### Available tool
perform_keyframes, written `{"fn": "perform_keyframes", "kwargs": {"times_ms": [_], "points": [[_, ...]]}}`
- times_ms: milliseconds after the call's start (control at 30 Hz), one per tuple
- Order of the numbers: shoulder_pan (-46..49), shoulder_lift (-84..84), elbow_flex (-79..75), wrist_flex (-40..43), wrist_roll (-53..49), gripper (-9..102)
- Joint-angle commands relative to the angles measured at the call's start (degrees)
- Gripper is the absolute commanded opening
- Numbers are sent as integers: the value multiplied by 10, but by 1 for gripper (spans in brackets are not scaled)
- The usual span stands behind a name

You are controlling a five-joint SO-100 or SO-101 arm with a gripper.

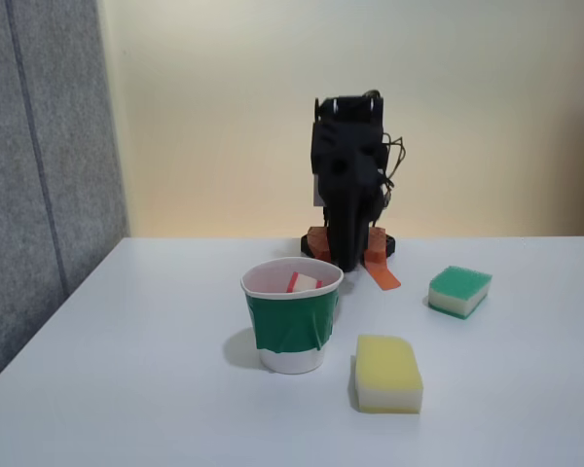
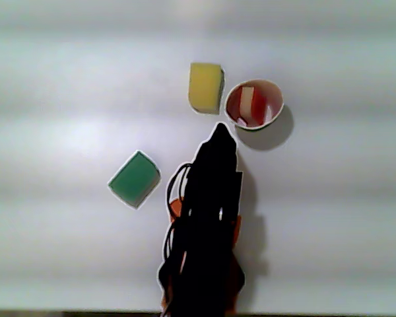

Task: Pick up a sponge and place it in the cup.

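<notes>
Already the sponge [image 2: 248,105] sits inside the cup [image 2: 274,99], standing on edge with its red and white layers showing; in the view from above its long axis runs roughly twelve to six o'clock. In the fixed view the sponge [image 1: 303,282] leans just below the rolled rim of the cup [image 1: 290,326], nothing of it sticking out over the edge. From the gripper [image 2: 220,131] the cup lies toward about one o'clock in the view from above, close by but not touching, so any coming move is, by my judgement, a retreat toward six o'clock rather than a reach. The jaws come to a dark point and I cannot tell whether they are parted or closed; nothing shows between them. A yellow sponge [image 2: 205,87] lies just beside the cup at its nine o'clock, and a green sponge [image 2: 134,179] well apart toward seven o'clock. The table [image 1: 156,389] is plain and white, with a pale wall and a grey panel [image 1: 39,146] behind.
</notes>
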Motion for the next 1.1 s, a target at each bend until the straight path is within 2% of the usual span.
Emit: {"fn": "perform_keyframes", "kwargs": {"times_ms": [0, 100, 500, 633, 1067], "points": [[-1, 5, 52, -75, 0, 0], [-23, 8, 98, -109, 18, 0], [-89, 6, 98, 146, -11, 0], [-86, 5, 98, 199, -15, 0], [-25, 8, 98, 200, 0, 0]]}}
